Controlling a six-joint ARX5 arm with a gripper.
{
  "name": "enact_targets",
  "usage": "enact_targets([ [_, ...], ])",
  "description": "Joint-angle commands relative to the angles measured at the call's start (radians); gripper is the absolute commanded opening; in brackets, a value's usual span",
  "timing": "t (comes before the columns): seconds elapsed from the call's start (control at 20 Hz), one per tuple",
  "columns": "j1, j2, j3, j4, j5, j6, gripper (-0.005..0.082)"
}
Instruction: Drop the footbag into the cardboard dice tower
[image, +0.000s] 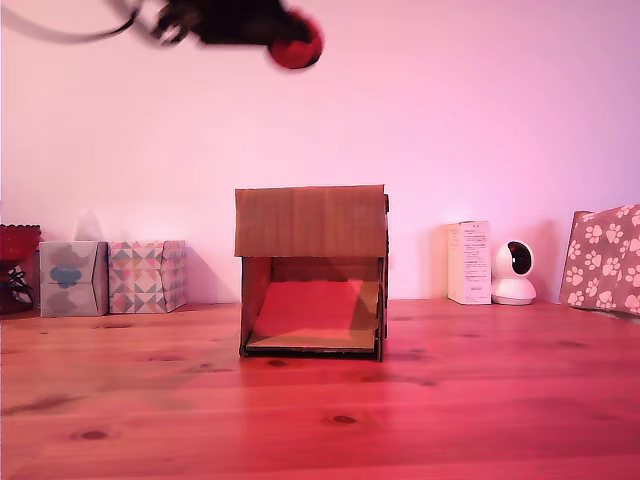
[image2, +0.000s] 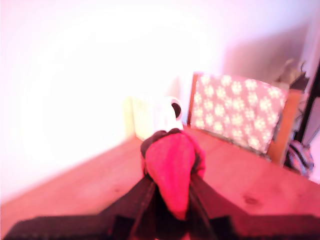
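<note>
One end effector (image: 283, 35) shows at the top of my exterior view, blurred and dark, clamped on the footbag (image: 297, 42) — the red ball hangs high in the air, above the cardboard dice tower (image: 311, 270) and a little toward the exterior view's left of its middle. The tower stands on the wooden worktop (image: 450, 400), its solid upper panel facing me and the sloped ramp visible through the lower opening. On the exterior view's left I see two patterned tissue boxes (image: 112, 277) along the wall; on the exterior view's right, a white carton (image: 469, 262), a small white camera (image: 514, 272) just beside it, and a paw-print chair back at the edge.

My wrist view is soft, but the footbag (image2: 170, 167) is plain between the two dark fingers (image2: 135, 200), red panel up — squeezed on both sides. Beyond it lie the worktop (image2: 90, 180), the white camera (image2: 167, 114), the pale carton (image2: 141, 117) and the paw-print chair back.
</note>
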Motion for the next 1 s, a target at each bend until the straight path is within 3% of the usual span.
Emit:
enact_targets([
  [0.0, 0.004, 0.083, 0.053, -0.081, 0.013, 0.01, 0.0064],
  [0.2, 0.017, 0.241, 0.268, -0.284, 0.023, 0.054, 0.0064],
  [0.35, 0.03, 0.321, 0.377, -0.369, 0.023, 0.061, 0.0064],
  [0.85, 0.053, 0.347, 0.403, -0.394, 0.023, 0.061, 0.0073],
  [0.9, 0.053, 0.347, 0.404, -0.394, 0.023, 0.061, 0.0145],
  [0.95, 0.053, 0.347, 0.41, -0.396, 0.023, 0.06, 0.0277],
])
